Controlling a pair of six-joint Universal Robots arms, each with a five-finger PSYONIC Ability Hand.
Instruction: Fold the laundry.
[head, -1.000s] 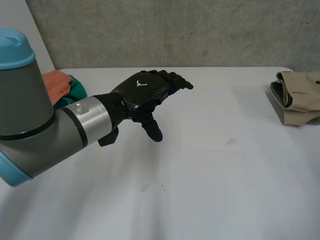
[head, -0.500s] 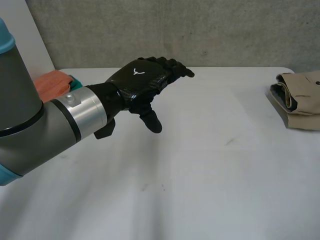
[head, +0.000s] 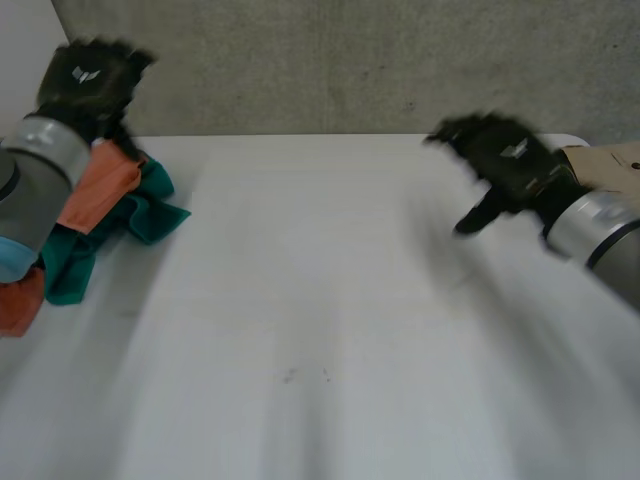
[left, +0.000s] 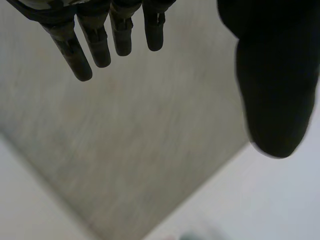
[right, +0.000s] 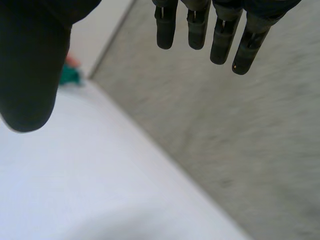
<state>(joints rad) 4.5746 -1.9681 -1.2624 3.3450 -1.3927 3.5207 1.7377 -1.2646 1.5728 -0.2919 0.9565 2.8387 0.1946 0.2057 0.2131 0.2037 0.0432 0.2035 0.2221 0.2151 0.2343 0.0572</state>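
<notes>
In the head view, the largest thing you see is the white table (head: 330, 300), with a grey concrete wall (head: 330, 60) standing behind its far edge. The left arm (head: 30, 175) comes in at the table's left side and the right arm (head: 600, 225) at its right side.

The pile of laundry (head: 100, 190) lies at the far left of the table, orange cloth on teal cloth, partly behind the left arm. A folded beige garment (head: 612, 160) lies at the far right edge, well apart from the pile.

The left hand (head: 88, 75) is raised above the far end of the pile, in front of the wall. The right hand (head: 505, 160) hangs over the table, near the beige garment.

The wrist views give you the palm side. On the left, the fingers (left: 97, 45) are straight, apart from the thumb (left: 275, 90), with nothing between them. On the right, the fingers (right: 197, 30) are also released and empty, and beyond the thumb (right: 30, 75) you see a little of the pile, far off by the wall.

Some small dark marks (head: 290, 375) are on the table's near middle.
</notes>
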